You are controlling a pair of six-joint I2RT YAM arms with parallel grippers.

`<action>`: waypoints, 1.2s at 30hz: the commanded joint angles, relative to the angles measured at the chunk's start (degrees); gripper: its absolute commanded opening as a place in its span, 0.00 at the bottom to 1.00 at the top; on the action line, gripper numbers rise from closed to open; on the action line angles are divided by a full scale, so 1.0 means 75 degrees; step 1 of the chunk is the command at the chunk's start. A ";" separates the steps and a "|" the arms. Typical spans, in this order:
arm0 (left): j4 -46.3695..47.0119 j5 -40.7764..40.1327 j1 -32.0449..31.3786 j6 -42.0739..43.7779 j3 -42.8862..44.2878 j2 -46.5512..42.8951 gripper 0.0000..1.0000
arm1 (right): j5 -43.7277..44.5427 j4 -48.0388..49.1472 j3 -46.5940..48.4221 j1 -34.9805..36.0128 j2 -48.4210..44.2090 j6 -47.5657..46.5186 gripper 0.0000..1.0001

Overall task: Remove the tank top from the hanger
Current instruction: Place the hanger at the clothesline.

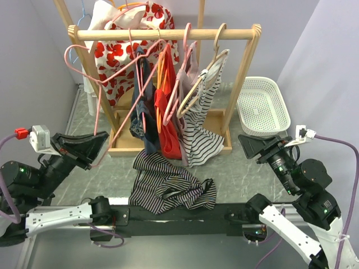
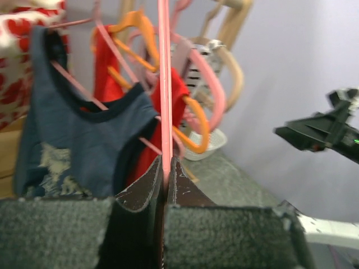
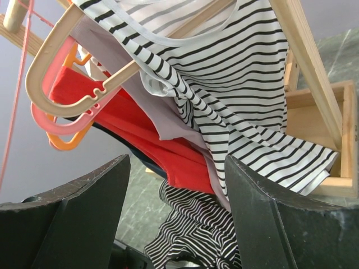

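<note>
Striped tank top point(image 1: 168, 189), long axis left-right

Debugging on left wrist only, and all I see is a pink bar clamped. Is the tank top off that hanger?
Observer: Yes. In the top view, the pink hanger in the left gripper is bare.
Operator: Where's the top?
Observer: A dark striped top lies crumpled on the table, in front of the rack.
Operator: Other arm?
Observer: The right gripper is open and empty, near the basket.
</note>
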 commanded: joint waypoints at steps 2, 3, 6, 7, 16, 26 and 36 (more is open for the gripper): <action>-0.0458 0.0183 0.1053 -0.0128 0.0182 -0.0105 0.01 | 0.0006 0.0442 -0.0069 0.0006 0.0102 -0.0002 0.76; -0.0667 0.0288 0.1472 -0.0139 0.0252 -0.0153 0.01 | 0.0018 0.0442 -0.0093 -0.0006 0.0125 -0.0002 0.76; -0.1078 0.0651 0.2281 -0.0268 0.0591 -0.0387 0.01 | -0.0040 0.0453 -0.0081 0.0006 0.0184 -0.0002 0.76; -0.1218 0.0792 0.2459 -0.0292 0.0662 -0.0527 0.01 | -0.0052 0.0535 -0.0105 -0.0006 0.0230 -0.0002 0.76; -0.2016 0.1965 0.3504 -0.0585 0.1529 -0.0822 0.01 | -0.0368 0.0934 -0.0316 -0.0006 0.0547 0.0115 0.76; -0.3258 0.1802 0.3796 -0.1088 0.1811 -0.0330 0.01 | -0.0170 0.0770 -0.0210 -0.0006 0.0500 0.0068 0.76; -0.3915 0.1169 0.4312 -0.1112 0.2245 0.0501 0.01 | -0.0158 0.0817 -0.0210 -0.0006 0.0547 0.0080 0.76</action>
